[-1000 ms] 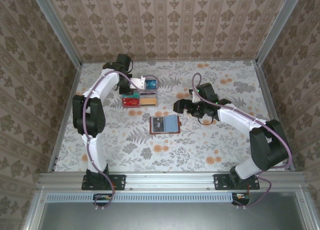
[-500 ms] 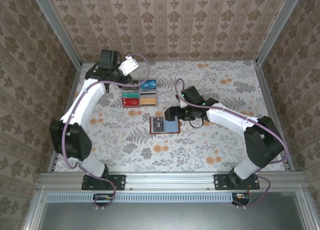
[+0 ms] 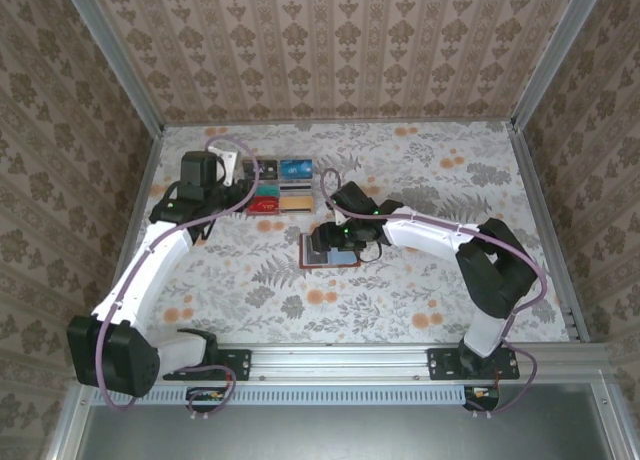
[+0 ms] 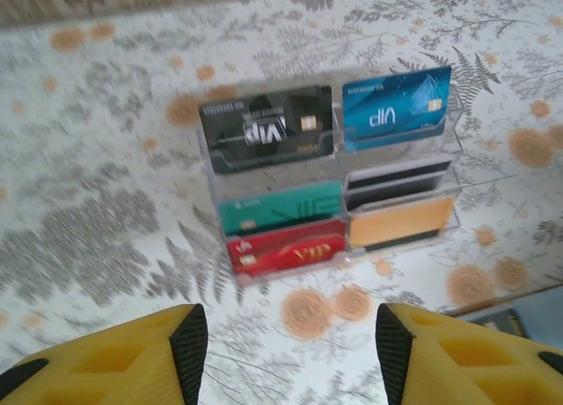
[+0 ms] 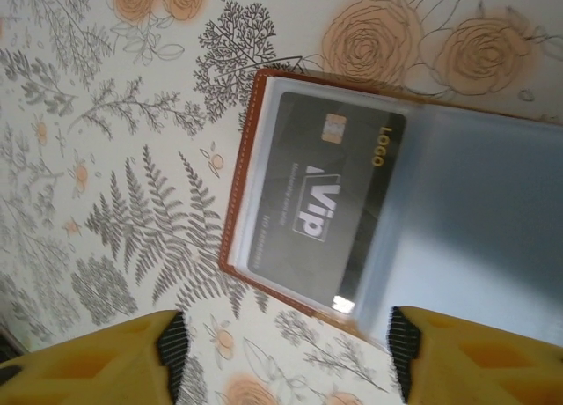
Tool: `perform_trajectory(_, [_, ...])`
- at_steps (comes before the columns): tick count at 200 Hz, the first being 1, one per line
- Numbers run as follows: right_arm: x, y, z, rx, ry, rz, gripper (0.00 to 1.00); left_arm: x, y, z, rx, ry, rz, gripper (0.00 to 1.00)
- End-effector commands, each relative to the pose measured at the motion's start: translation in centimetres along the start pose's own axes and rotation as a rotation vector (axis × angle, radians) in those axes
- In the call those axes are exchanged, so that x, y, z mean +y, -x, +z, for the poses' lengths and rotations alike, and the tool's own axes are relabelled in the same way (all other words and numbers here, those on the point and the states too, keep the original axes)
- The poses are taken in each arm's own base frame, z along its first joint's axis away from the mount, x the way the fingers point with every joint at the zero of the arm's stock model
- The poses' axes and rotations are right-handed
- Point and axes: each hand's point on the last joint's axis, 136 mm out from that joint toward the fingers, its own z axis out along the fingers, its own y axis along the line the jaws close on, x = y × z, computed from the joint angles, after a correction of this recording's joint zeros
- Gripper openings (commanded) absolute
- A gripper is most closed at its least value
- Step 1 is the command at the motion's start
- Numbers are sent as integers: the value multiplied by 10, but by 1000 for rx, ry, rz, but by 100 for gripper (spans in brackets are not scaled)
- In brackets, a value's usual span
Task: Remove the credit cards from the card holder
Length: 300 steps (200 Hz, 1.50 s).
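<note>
The right gripper (image 5: 286, 352) hangs with fingers apart and empty just above the card holder (image 5: 479, 202), which lies open and flat near the middle of the table (image 3: 420, 290). A dark credit card (image 5: 321, 202) sits in one pocket: thin, stiff, light and likely slick, best pinched at an edge and slid out. The left gripper (image 4: 286, 343), also spread and empty, faces the clear tray (image 4: 339, 156) nearer the far edge
</note>
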Motion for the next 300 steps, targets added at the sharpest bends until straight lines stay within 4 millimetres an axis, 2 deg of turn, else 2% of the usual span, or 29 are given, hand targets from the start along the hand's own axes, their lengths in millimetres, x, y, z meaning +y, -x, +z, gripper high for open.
perform_trajectory(1, [11,7,11,-8,38,81,61,-6,-19,7,61,-78,-210,57])
perform_trajectory(11, [10,8,15,-7,37,92,60,-6,-31,11,112,-83,-248,62])
perform_trajectory(19, [9,8,18,2,34,100,59,-9,-39,14,137,-106,-261,73])
perform_trajectory(25, [7,7,20,9,28,111,58,-11,-44,17,139,-117,-272,95])
perform_trajectory(28, [7,7,21,10,27,115,58,-11,-47,18,141,-121,-280,99])
perform_trajectory(62, [-6,7,31,27,11,161,53,-17,-63,28,131,-166,-353,100])
perform_trajectory(80, [-16,6,34,37,2,180,49,-28,-71,34,165,-208,-400,100])
perform_trajectory(131, [-25,4,40,65,21,195,37,-73,-99,57,317,-242,-482,83])
perform_trajectory(157, [-20,5,43,89,62,187,30,-102,-97,69,329,-305,-505,72])
perform_trajectory(163, [-20,5,44,92,68,188,30,-118,-100,69,340,-342,-494,70])
perform_trajectory(186, [-26,8,45,82,44,200,29,-136,-106,83,379,-377,-531,60])
perform_trajectory(214, [-33,6,46,86,32,208,28,-143,-120,97,432,-369,-560,45])
perform_trajectory(247, [-36,4,47,92,34,204,24,-143,-131,106,467,-345,-589,34])
perform_trajectory(300, [-37,4,46,96,57,225,22,-138,-151,115,507,-289,-625,24])
